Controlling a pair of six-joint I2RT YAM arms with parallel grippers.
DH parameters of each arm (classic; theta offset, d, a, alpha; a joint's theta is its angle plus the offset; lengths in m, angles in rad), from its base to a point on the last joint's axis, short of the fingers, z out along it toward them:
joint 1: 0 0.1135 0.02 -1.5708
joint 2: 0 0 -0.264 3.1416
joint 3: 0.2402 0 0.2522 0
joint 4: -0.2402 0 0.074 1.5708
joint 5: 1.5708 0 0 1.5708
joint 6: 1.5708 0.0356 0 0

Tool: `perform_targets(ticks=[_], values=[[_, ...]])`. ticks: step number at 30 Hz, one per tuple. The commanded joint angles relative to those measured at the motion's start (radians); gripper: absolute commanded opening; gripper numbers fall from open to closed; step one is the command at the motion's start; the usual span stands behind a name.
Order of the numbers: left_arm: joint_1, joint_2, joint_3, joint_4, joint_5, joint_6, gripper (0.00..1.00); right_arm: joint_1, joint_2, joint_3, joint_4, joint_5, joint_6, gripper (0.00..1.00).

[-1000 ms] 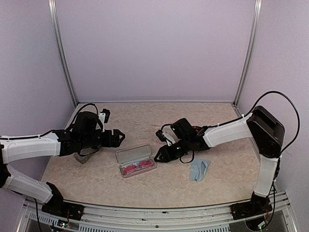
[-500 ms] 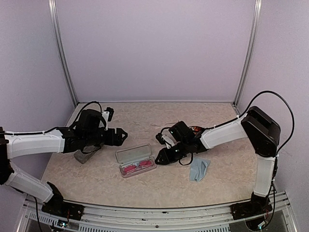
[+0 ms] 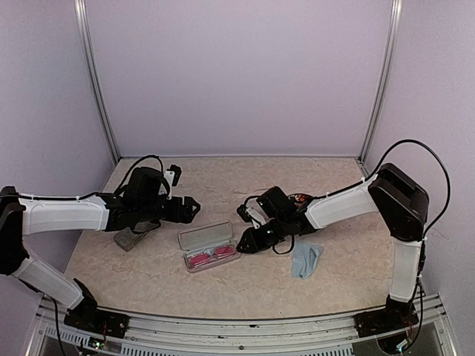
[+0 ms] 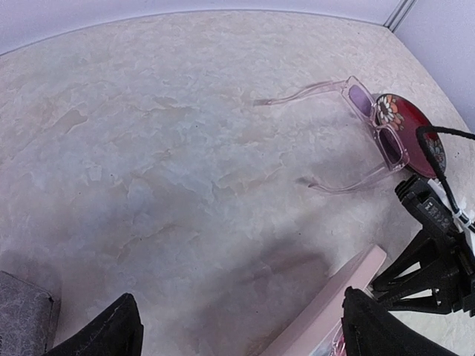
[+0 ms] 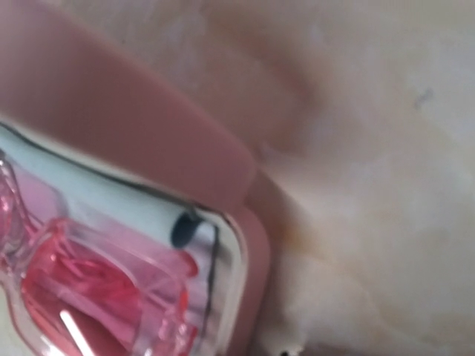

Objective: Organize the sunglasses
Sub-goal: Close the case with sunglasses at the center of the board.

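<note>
The red-pink sunglasses (image 3: 209, 257) lie folded in the open pink case (image 3: 204, 237); close up in the right wrist view they (image 5: 82, 297) fill the case's tray (image 5: 249, 259). The pale clear-pinkish sunglasses (image 4: 367, 130) lie unfolded on the table beyond the case, mostly hidden behind the right arm in the top view. My right gripper (image 3: 245, 241) sits low at the case's right end; its fingers do not show clearly. My left gripper (image 3: 189, 209) hovers open left of the case's lid, nothing between its fingers (image 4: 119, 326).
A grey case (image 3: 128, 239) lies under the left arm. A light-blue cloth (image 3: 306, 259) lies right of the pink case. A round red floral object (image 4: 412, 133) sits beside the pale pair. Walls close the table at back and sides.
My left gripper has moved right and a little toward the back. My right gripper has edged left and down to the pink case's right end.
</note>
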Motion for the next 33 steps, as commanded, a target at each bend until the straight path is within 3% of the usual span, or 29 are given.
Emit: perform_targets(ticks=[1,8,20,33], values=[[0.008,0.063,0.042,0.029,0.043,0.033,0.89,0.017,0.025,0.032,-0.024,0.021,0.001,0.24],[0.006,0.109,0.042,0.058,0.159,0.033,0.79,0.022,0.02,0.036,-0.038,0.042,0.002,0.2],[0.004,0.167,0.023,0.093,0.334,0.031,0.52,0.026,0.032,0.067,-0.066,0.067,-0.004,0.13],[-0.01,0.155,-0.037,0.147,0.349,-0.009,0.35,0.03,0.041,0.071,-0.065,0.071,0.0,0.11]])
